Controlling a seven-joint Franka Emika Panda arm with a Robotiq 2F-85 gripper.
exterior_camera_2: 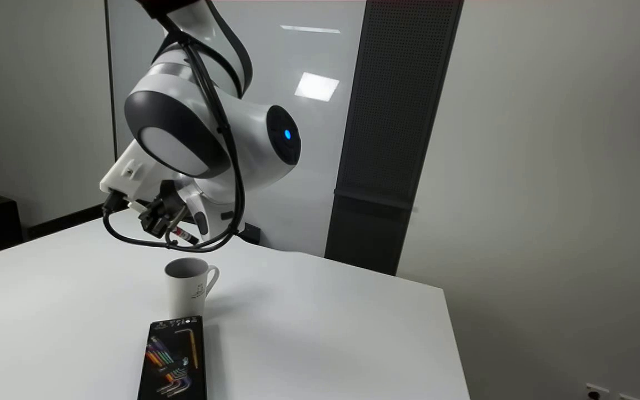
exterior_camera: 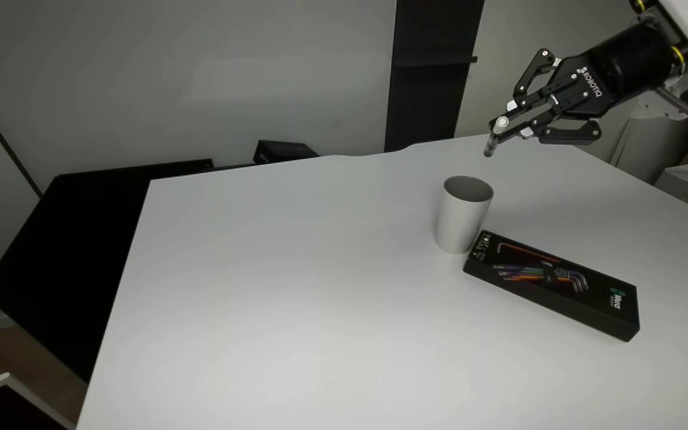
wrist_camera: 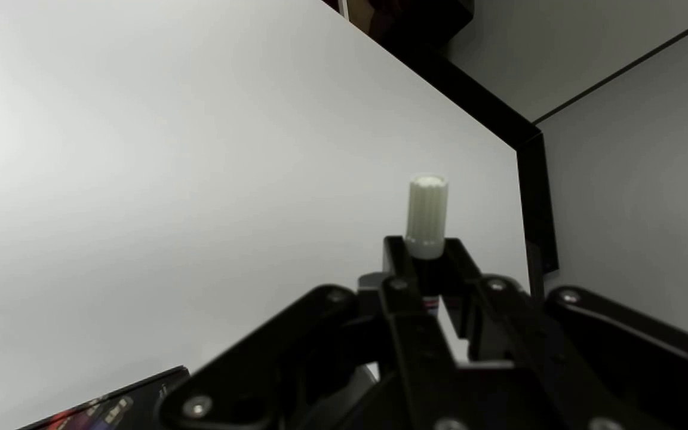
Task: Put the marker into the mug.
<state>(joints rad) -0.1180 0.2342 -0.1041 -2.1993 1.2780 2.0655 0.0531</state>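
White end up and tilted, the marker [exterior_camera: 491, 145] hangs in the air above the table [exterior_camera: 296, 286], and your gripper [wrist_camera: 426, 247] has its jaws clamped around it; grasp and lift look done, and you're left, I'd judge, with lining up on the mug [exterior_camera_2: 185, 293], lowering and letting go. That mug stands upright just beside the black hex-key box [exterior_camera: 550, 283]; both exterior views give you bare inner wall at its mouth, though its floor is hidden; the box looks closed, contents out of sight.
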